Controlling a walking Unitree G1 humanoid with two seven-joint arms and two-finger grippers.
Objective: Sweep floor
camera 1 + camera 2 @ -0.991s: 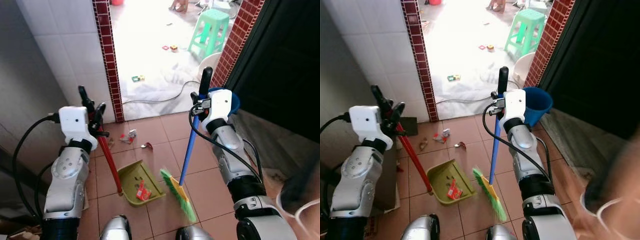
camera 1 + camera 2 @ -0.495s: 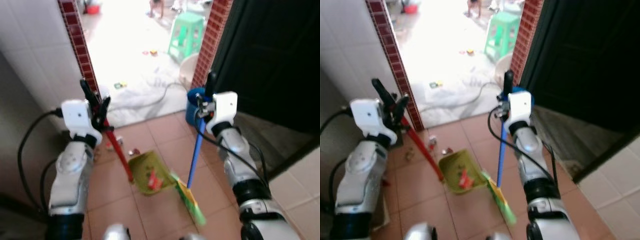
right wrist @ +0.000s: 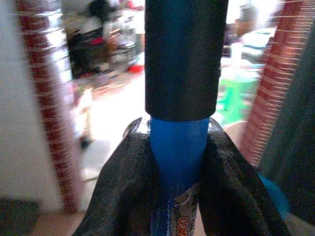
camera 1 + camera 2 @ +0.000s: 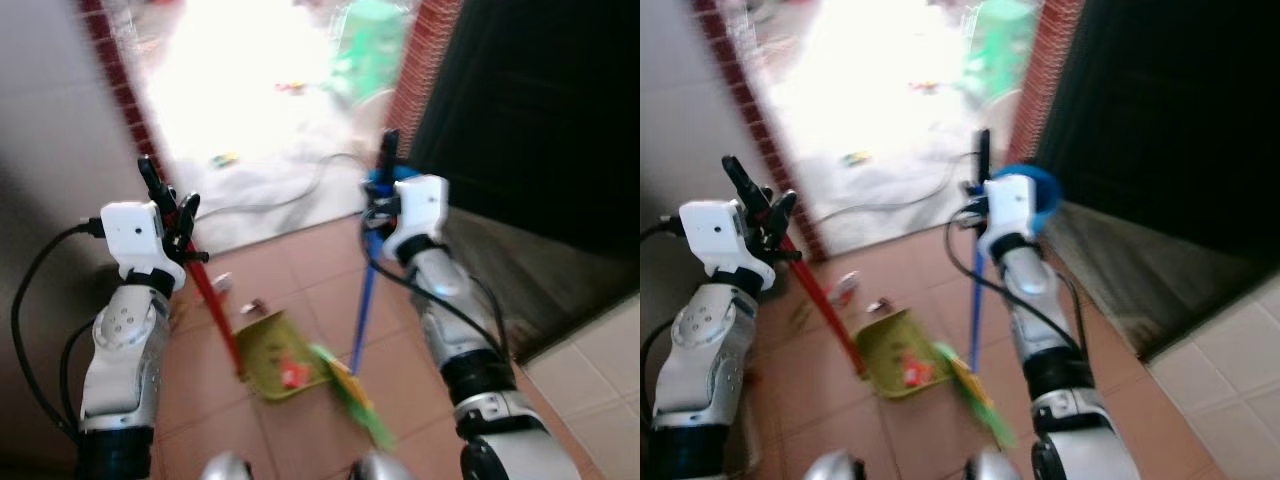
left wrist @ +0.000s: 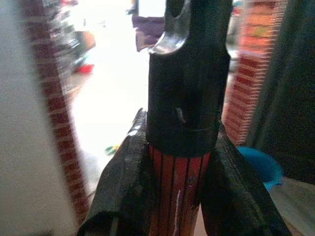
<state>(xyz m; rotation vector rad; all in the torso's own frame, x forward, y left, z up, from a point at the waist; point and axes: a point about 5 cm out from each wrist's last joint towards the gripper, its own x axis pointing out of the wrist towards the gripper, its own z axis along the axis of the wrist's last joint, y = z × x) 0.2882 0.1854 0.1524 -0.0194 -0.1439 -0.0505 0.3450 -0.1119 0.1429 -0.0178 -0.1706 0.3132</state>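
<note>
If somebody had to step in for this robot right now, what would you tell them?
Left hand: shut on the dustpan's red handle.
Right hand: shut on the broom's blue handle.
Dustpan rests on the tiled floor, green broom head beside it.
Done: a red scrap lies in the pan.
Left: scraps still on the tiles near the doorway.

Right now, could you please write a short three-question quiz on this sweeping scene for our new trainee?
1. True or false: the left gripper holds the blue broom handle.
2. Where does the red wrapper lie: A) in the dustpan, B) on the bare tiles, C) in the blue bucket?
3. Fill in: the right gripper is shut on the ____.

Key: 1 false, it holds the red dustpan handle; 2 A; 3 broom handle.
</note>
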